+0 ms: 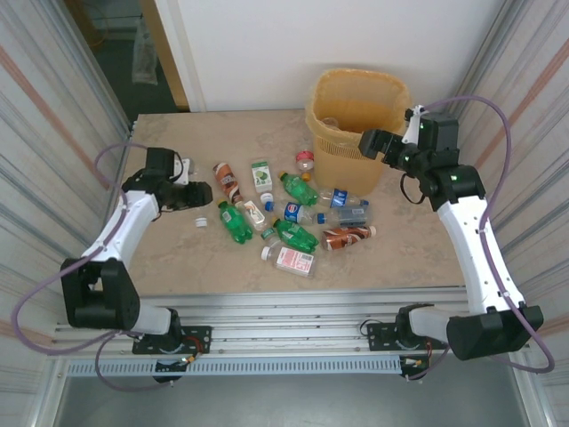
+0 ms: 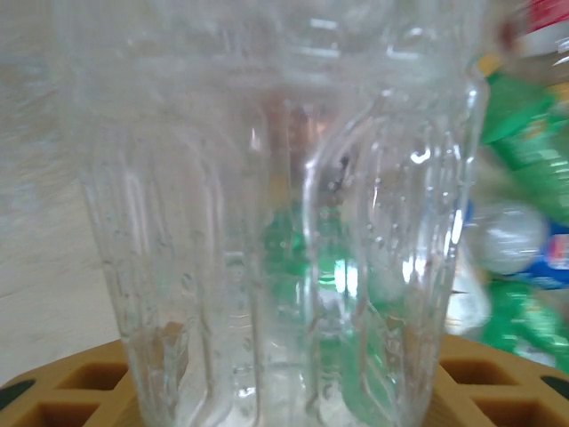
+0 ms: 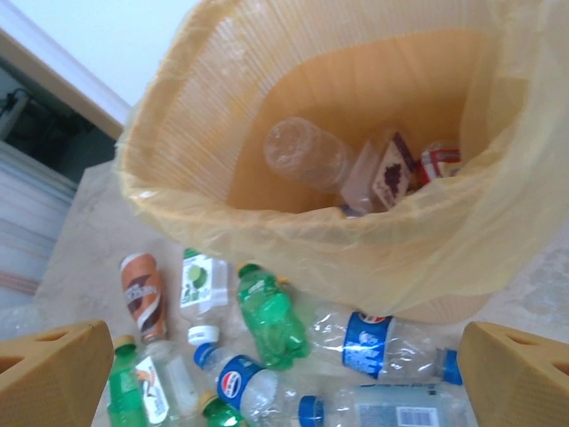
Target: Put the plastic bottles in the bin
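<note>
The left gripper (image 1: 203,194) is clamping tight on a clear bottle (image 2: 284,222) towards the left edge of the tabletop (image 1: 160,258). In the left wrist view, the bottle's ribbed wall is pressing down between the tan fingers (image 2: 62,396). The bottle is lifted off the tabletop.

The right gripper (image 1: 369,142) is hanging over the near rim of the bin (image 1: 313,111), which is standing at the far edge, right of centre. Its fingers (image 3: 53,374) are spread wide and gripping nothing. Below them, inside the orange-yellow bag liner (image 3: 178,107), a transparent bottle (image 3: 307,156) and a small carton with a grape picture (image 3: 391,169) are lying.

The rest of the plastic bottles are lying scattered across the middle of the tabletop, just in front of the bin. Among them are a green bottle (image 1: 235,221), a brown-labelled bottle (image 1: 228,181) and a blue-labelled bottle (image 1: 342,197). The held bottle's white cap (image 1: 201,221) is showing near the left gripper.
</note>
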`<state>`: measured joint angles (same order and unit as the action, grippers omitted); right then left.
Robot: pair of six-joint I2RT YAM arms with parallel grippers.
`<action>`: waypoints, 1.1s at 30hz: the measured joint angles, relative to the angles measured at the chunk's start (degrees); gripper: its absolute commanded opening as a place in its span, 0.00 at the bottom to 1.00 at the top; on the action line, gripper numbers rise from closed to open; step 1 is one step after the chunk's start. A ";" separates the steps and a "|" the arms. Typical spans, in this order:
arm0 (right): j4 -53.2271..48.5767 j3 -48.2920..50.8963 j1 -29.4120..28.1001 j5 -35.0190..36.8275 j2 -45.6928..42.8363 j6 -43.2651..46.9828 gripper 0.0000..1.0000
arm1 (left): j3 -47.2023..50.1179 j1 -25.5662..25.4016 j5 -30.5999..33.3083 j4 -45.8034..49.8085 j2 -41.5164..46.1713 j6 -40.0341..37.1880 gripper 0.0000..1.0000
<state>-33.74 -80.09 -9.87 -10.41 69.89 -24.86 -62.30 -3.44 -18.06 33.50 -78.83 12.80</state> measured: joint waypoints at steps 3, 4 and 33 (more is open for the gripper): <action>0.76 0.42 -1.70 -1.07 -0.46 -0.17 0.98 | 2.54 -0.11 -6.34 -5.27 2.97 4.24 0.40; 1.18 0.61 -2.29 -1.68 -0.63 -0.20 0.98 | 3.39 -0.35 -7.80 -7.21 3.72 5.70 0.41; 18.40 8.11 -25.20 -24.68 8.22 -0.22 0.99 | 6.95 -9.70 -14.12 -31.69 10.16 25.64 0.42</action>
<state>-15.33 -71.99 -35.07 -35.09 78.11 -25.08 -55.35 -13.15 -32.18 1.80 -68.66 38.44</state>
